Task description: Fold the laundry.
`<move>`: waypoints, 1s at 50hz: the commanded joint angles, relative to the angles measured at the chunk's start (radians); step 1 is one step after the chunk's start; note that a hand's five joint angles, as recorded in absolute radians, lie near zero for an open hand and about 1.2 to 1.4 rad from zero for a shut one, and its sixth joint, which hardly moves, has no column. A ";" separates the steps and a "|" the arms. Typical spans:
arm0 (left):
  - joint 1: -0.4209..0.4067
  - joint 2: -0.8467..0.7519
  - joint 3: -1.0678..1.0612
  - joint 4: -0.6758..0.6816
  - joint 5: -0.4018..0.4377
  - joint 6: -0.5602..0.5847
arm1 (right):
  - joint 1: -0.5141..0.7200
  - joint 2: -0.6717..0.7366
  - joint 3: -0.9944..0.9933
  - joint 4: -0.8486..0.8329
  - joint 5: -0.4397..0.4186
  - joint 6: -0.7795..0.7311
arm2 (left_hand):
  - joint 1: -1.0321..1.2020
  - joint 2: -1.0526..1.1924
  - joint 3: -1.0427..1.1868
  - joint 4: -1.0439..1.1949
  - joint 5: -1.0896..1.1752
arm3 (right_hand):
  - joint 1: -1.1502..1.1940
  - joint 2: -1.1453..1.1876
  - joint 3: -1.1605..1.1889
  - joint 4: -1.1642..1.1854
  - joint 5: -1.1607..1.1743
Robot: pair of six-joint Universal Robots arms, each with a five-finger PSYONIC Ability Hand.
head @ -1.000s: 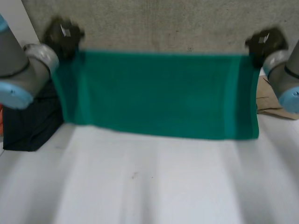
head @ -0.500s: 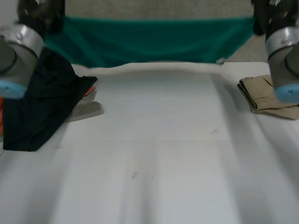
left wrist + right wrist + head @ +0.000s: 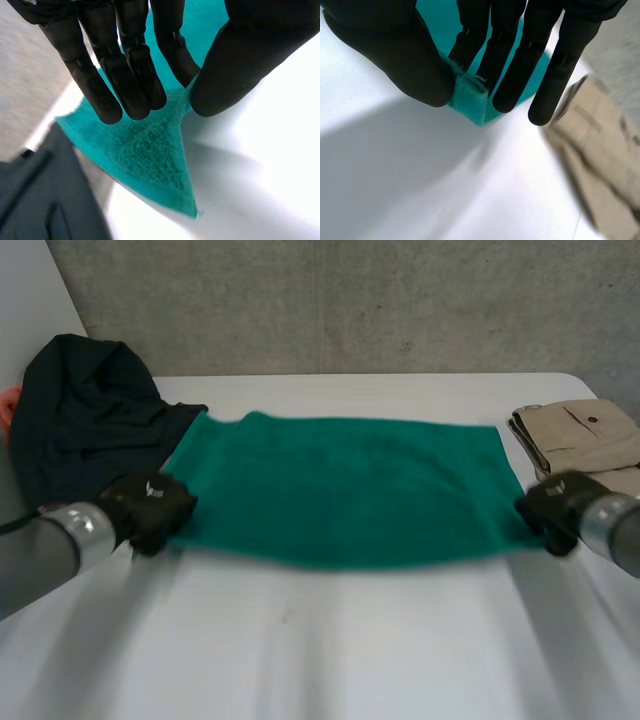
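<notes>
Green towel point(image 3: 345, 490), pinched at its two near corners by a pair of black robot hands. In the left wrist view, the left hand's point(image 3: 150, 508) fingers point(image 3: 131, 75) are nearly straight and close together, and the tip of the thumb point(image 3: 235, 65) presses the towel's edge against them, so the cloth is gripped between thumb and fingers. A triangle of towel, ending in the corner itself, sticks out past the fingertips and hangs above the white table point(image 3: 330, 640).

In the right wrist view, the right hand's point(image 3: 552, 508) long straight fingers point(image 3: 507, 65) and its thumb point(image 3: 405, 55) squeeze a small bunched fold of the towel's corner between them. Only a little green cloth shows beyond the pinch.

From the head view, the towel is spread out over the middle of the table, its long side running from one hand to the other, with the left hand at the near left corner and the right hand at the near right corner. A crumpled dark garment point(image 3: 85, 410) sits just beside the towel's left end, touching it. A tan folded garment point(image 3: 585, 435) lies near the towel's right end, beside the right hand. A grey concrete wall point(image 3: 350, 300) rises behind the table.
</notes>
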 commanded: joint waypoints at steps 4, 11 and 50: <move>-0.003 0.182 -0.027 -0.646 -0.065 0.253 | -0.109 -0.214 0.184 0.238 -0.114 -0.346 | 0.227 0.196 0.201 0.194 0.217 | 0.248 0.211 0.206 0.198 0.199; -0.054 0.063 0.155 -0.505 -0.076 0.230 | -0.085 -0.082 0.072 0.145 -0.087 -0.229 | 0.227 0.196 0.201 0.194 0.217 | 0.248 0.211 0.206 0.198 0.199; -0.224 -0.717 1.096 0.035 -0.286 -0.067 | 0.093 0.573 -0.577 -0.533 0.198 0.050 | -0.995 -1.026 -1.021 -1.028 -1.004 | -0.974 -1.011 -1.015 -1.024 -1.023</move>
